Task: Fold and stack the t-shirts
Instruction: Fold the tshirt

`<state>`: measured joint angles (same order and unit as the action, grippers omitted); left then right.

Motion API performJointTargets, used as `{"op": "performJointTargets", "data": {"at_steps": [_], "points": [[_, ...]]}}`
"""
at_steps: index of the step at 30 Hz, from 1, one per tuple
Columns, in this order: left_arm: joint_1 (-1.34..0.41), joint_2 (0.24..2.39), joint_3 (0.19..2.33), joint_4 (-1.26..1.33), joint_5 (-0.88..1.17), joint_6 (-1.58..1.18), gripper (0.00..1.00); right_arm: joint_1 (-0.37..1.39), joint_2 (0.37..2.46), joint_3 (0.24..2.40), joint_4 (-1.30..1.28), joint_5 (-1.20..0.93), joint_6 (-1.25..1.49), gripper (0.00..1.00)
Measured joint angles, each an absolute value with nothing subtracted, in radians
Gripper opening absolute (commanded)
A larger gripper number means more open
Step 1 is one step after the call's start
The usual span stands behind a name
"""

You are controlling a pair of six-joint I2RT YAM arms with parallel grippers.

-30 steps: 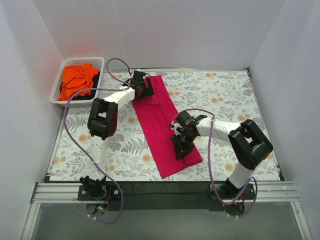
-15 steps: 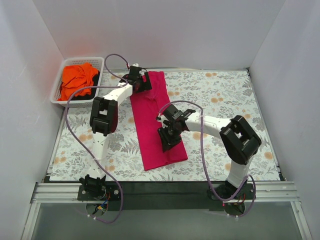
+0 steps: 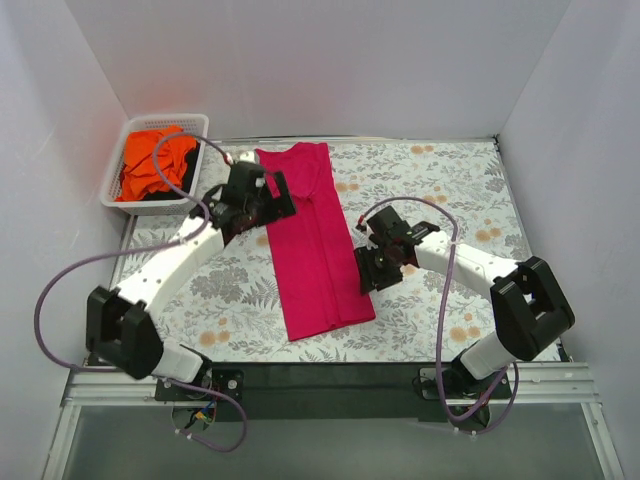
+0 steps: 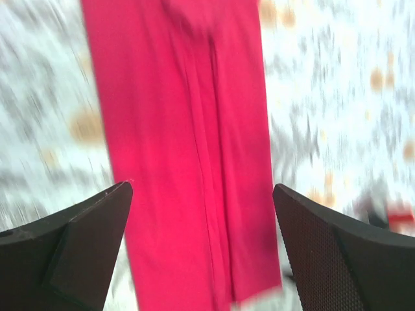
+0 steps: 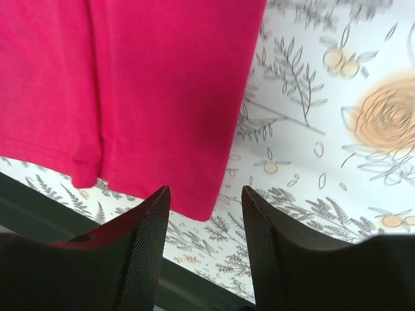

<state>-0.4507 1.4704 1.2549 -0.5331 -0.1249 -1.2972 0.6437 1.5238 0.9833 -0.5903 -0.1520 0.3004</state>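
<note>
Magenta t-shirt (image 3: 312,240): folded lengthwise to a long narrow strip, flat on counter (image 3: 460,200), left of ctr. Neck end lies toward far wall, hem end toward arm bases; strip slightly slanted w/ hem end further right. A lengthwise crease runs down the strip. Orange t-shirt (image 3: 152,160): crumpled in white slatted basket (image 3: 168,120) at far-left corner, well apart from the strip; a dark item shows under it, cannot tell what. Left fingers (image 4: 78,246): spread wide, nothing between them, above the strip's far half at its left edge. Wrist view blurred, but fingers are well clear of the cloth. Right fingers (image 5: 139,259): partly parted, holding nothing, just beside the strip's right edge near the hem end. Right wrist view shows the hem's right corner below the gap, w/ floral counter surface to the right. The arms reach in from opposite sides of the strip.
</note>
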Motion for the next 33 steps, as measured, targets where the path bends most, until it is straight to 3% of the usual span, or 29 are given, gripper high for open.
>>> {"op": "performJointTargets", "data": {"at_steps": [4, 10, 33], "points": [[-0.588, 1.307, 1.032, -0.622, -0.107, -1.414, 0.82, 0.648, 1.510, 0.923, -0.601, -0.156, 0.314, 0.45], [-0.693, 1.305, 0.821, -0.776, -0.084, -1.559, 0.80, 0.651, 1.474, 0.872, -0.594, -0.180, 0.332, 0.44], [-0.844, 1.617, 0.920, -0.859, -0.034, -1.589, 0.66, 0.702, 1.547, 0.835, -0.544, -0.220, 0.398, 0.40]]}}
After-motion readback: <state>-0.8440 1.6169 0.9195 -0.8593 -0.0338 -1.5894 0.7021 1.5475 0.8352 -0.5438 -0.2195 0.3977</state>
